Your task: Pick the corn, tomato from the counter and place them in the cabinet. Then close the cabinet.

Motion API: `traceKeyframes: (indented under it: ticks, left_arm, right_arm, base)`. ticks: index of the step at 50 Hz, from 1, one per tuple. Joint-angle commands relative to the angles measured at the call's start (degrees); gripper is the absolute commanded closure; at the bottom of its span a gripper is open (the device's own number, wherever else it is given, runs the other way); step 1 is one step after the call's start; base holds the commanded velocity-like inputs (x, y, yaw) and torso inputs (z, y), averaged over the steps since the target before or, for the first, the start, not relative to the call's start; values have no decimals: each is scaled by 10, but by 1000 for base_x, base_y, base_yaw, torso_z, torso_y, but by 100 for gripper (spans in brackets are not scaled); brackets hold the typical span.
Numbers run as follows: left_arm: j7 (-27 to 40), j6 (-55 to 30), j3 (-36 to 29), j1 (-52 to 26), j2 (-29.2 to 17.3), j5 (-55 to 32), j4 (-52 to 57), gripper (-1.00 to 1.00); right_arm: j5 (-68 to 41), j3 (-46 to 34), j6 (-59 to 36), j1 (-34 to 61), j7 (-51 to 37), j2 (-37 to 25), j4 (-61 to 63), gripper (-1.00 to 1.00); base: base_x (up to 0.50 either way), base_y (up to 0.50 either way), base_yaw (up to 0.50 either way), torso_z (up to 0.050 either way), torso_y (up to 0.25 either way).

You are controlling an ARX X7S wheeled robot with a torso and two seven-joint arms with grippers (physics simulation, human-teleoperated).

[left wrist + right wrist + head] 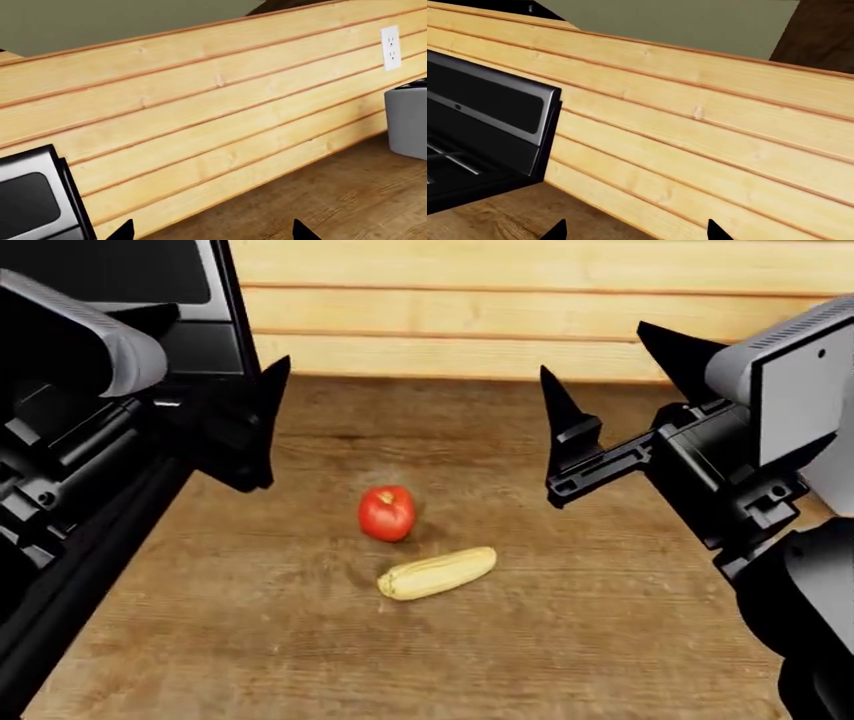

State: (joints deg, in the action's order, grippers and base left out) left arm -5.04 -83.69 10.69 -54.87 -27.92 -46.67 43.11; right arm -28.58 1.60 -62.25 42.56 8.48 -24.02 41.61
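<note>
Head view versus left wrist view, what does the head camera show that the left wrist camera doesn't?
Only the head view shows the tomato and the corn, lying close together on the counter, plus both arms: left gripper and right gripper, neither holding anything. Only the left wrist view shows a white wall outlet and a grey container. Both show the wood counter, the plank wall and the black stove.

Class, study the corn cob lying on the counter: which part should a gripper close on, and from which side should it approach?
Grip the corn at its middle, coming down from above with the fingers across its narrow width. It lies flat on the counter, angled, with the tomato close beside one end, so a mid-cob grasp probably avoids it.
</note>
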Motion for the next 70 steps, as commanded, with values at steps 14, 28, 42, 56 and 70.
traceKeyframes:
  ticks: [14,28,42,56,70]
  left_arm:
    - [10,4,-13,-14,-15,-20,-2,-100]
    - [16,7,-31,-15,-25,-28,0,-100]
    - [32,-5,-37,-21,-29,-40,-3,-100]
    - [36,10,-30,-6,-39,-49,-4,-100]
    - [6,-12,-49,-10,-57,-106,8,-100]
  right_arm:
    - [-8,11,-38,10,-25,3,-5,-100]
    - [-21,11,-51,27,-17,-13,4,-100]
    - [-29,9,-64,39,-20,-18,5,-100]
    - [-22,-11,-52,32,-19,-29,4,-100]
    - [-38,15,-69,35,-27,-25,5,-100]
  base:
    - [70,150,-143,50,0]
    - [97,-75,-143,50,0]
    - [103,-36,0,11,0]
    - [0,86,0,0,0]
    - [17,34,0,0,0]
